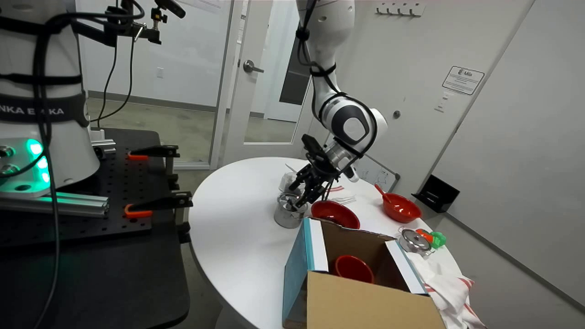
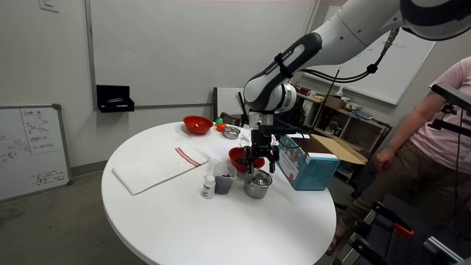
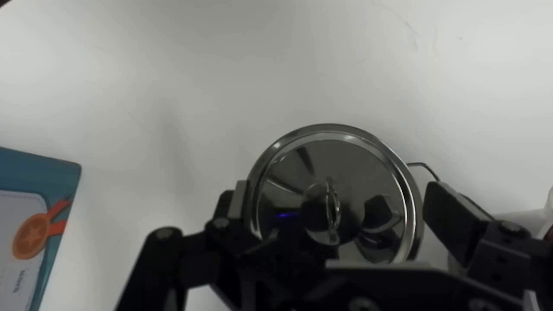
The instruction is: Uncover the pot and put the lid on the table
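The shiny silver pot (image 1: 288, 220) stands upright on the round white table (image 1: 233, 228); it also shows in an exterior view (image 2: 255, 190). Its silvery lid (image 3: 345, 162) sits on the rim, with a thin loop handle at its middle. The lid also shows in an exterior view (image 2: 262, 179). My gripper (image 3: 339, 211) is open, with one finger on each side of the lid's loop handle and nothing between them. In both exterior views the gripper (image 1: 296, 195) (image 2: 261, 169) is just above the lid. The lid hides the pot's inside; the fingers hide the lid's near edge.
A red bowl (image 2: 243, 158) stands right behind the pot. A measuring cup (image 2: 223, 180) and a white bottle (image 2: 208, 187) stand beside it. A tall open blue box (image 2: 316, 171) is close on the other side. Another lidded pot (image 2: 231, 132) and red bowl (image 2: 198, 124) are farther back.
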You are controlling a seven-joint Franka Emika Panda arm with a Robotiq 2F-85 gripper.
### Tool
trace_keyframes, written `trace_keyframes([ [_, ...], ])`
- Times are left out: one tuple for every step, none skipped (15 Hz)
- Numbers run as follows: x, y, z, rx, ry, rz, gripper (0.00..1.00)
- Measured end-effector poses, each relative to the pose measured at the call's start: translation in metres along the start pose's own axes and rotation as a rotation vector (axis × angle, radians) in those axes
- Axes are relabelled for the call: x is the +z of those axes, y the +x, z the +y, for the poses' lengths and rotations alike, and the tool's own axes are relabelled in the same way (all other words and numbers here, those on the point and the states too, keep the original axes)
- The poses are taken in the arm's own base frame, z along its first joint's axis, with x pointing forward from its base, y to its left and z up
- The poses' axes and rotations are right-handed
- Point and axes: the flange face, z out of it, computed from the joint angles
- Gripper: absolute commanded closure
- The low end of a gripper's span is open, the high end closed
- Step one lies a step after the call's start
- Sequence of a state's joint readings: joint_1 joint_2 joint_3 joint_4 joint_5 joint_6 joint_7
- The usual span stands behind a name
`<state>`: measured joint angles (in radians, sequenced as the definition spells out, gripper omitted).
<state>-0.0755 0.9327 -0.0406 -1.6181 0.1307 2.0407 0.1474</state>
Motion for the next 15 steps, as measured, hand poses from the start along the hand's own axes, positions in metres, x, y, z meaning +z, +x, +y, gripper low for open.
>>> trace_keyframes([
  [0.0012, -0.0004, -0.0006, 0.0, 0.002, -0.001, 0.26],
  [0.002, -0.0006, -0.0009, 0.0, 0.003, 0.001, 0.32],
  [0.0022, -0.0004, -0.0011, 0.001, 0.005, 0.003, 0.4],
  [0.0022, -0.0001, -0.0012, 0.002, 0.006, 0.007, 0.47],
  [0.002, 0.0001, -0.0012, 0.002, 0.007, 0.009, 0.55],
  [0.002, 0.0003, -0.0012, 0.002, 0.007, 0.011, 0.62],
  [0.0019, 0.0005, -0.0012, 0.003, 0.008, 0.013, 0.69],
  [0.002, 0.0006, -0.0012, 0.003, 0.008, 0.015, 0.78],
  [0.0021, 0.0007, -0.0011, 0.003, 0.008, 0.016, 0.85],
  [0.0018, 0.0008, -0.0011, 0.003, 0.008, 0.017, 0.95],
  [0.0012, 0.0007, -0.0013, 0.003, 0.009, 0.018, 0.98],
  [0.0009, 0.0007, -0.0014, 0.004, 0.009, 0.019, 1.0],
  [0.0009, 0.0007, -0.0014, 0.004, 0.009, 0.019, 1.0],
  [0.0008, 0.0007, -0.0011, 0.007, 0.009, 0.019, 1.0],
  [0.0005, 0.0008, -0.0003, 0.01, 0.009, 0.019, 1.0],
])
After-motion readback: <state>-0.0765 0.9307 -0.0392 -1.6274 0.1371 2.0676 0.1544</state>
